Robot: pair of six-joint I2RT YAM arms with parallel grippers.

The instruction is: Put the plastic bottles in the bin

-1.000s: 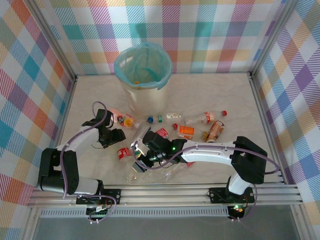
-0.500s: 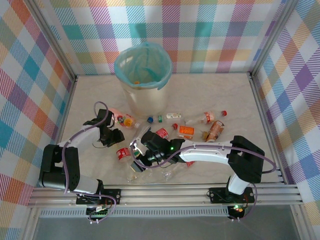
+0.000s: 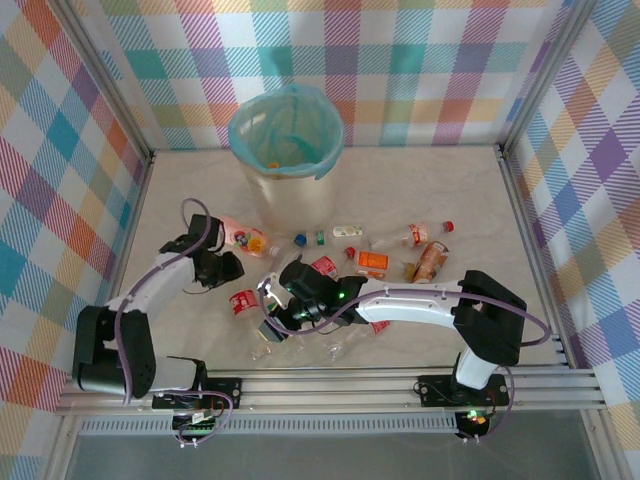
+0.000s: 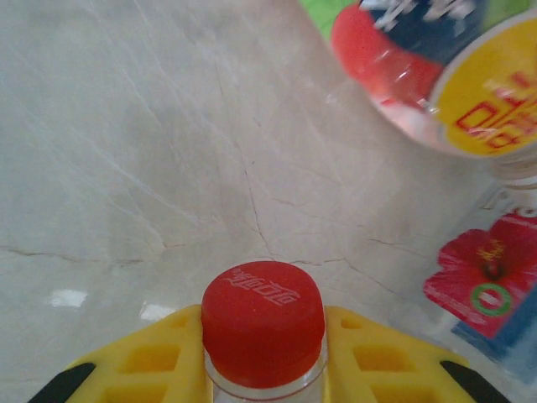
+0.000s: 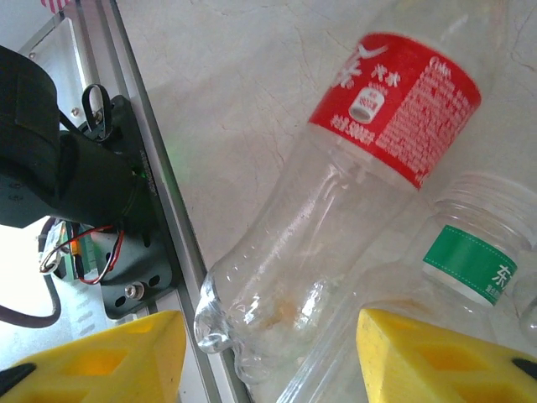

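My left gripper [image 4: 263,332] is shut on the neck of a clear bottle, just under its red cap [image 4: 263,315], with a yellow finger [image 4: 143,361] on each side. In the top view this gripper [image 3: 220,266] sits left of the bottle cluster, in front of the bin [image 3: 286,150]. My right gripper [image 5: 268,357] is open, and its fingers [image 5: 109,357] straddle the base of a clear red-labelled bottle [image 5: 294,243] lying on the table. A green-labelled bottle [image 5: 466,264] lies against it. From above, the right gripper [image 3: 272,324] is near the front rail.
Several more bottles lie scattered in front of the bin, among them an orange one [image 3: 372,261] and a red-labelled one [image 3: 243,303]. A yellow-labelled bottle [image 4: 470,92] and a flower-labelled one [image 4: 491,281] lie close to my left gripper. The metal front rail [image 5: 155,176] runs beside the right gripper.
My left gripper has closed on the red-capped bottle's neck and the left arm has shifted slightly back. The right gripper has barely moved.
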